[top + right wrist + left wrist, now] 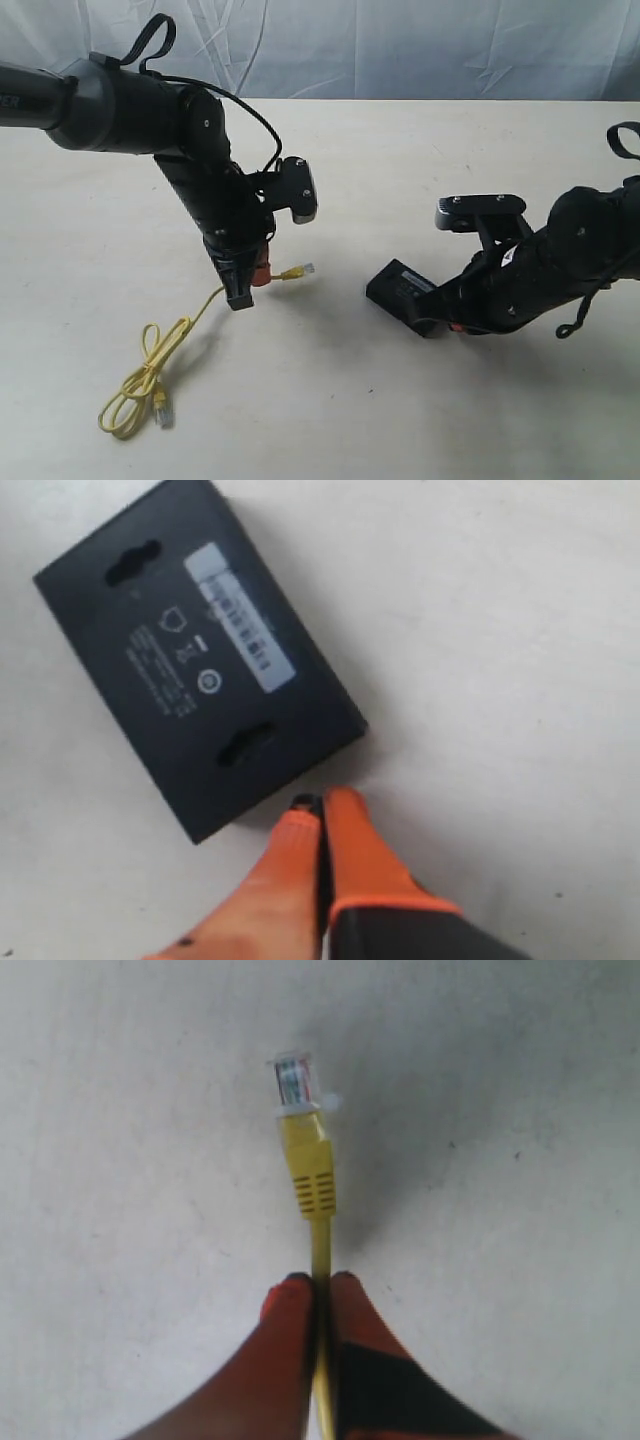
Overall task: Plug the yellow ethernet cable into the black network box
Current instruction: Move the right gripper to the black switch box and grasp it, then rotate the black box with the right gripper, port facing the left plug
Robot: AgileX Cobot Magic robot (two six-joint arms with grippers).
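Observation:
My left gripper [262, 276] [320, 1278] is shut on the yellow ethernet cable [321, 1235] a short way behind its boot, holding it above the table. The clear plug [292, 1078] [303, 270] sticks out past the fingertips, pointing toward the black network box [400, 288]. The rest of the cable hangs down to a loose loop [140, 385] on the table, where the other plug [163, 408] lies. The box [190, 660] lies with its pale label [240, 630] up. My right gripper [320, 798] [447, 325] is shut, its tips right at the box's near edge, nothing visibly between them.
The pale tabletop [330, 400] runs between the two arms. A white crumpled backdrop [400, 45] stands behind the table's far edge. The box's ports do not show in any view.

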